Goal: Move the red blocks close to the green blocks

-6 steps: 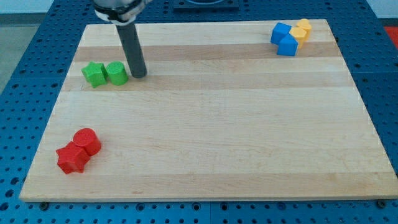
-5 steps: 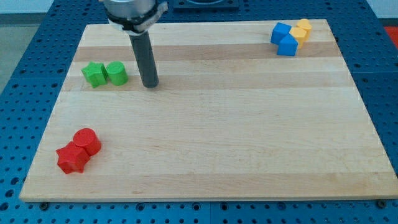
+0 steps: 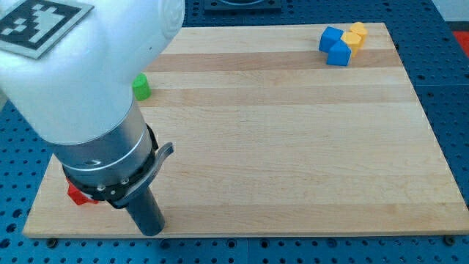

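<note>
There is only one camera, set high in front of the worktop and looking down at a slant, so the far edge lies at the view's top. It takes in nearly the whole board, though my own arm looms close, filling the view's left

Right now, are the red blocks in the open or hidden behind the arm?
Mostly hidden: only a red corner shows beside the arm, left of my tip.
</note>
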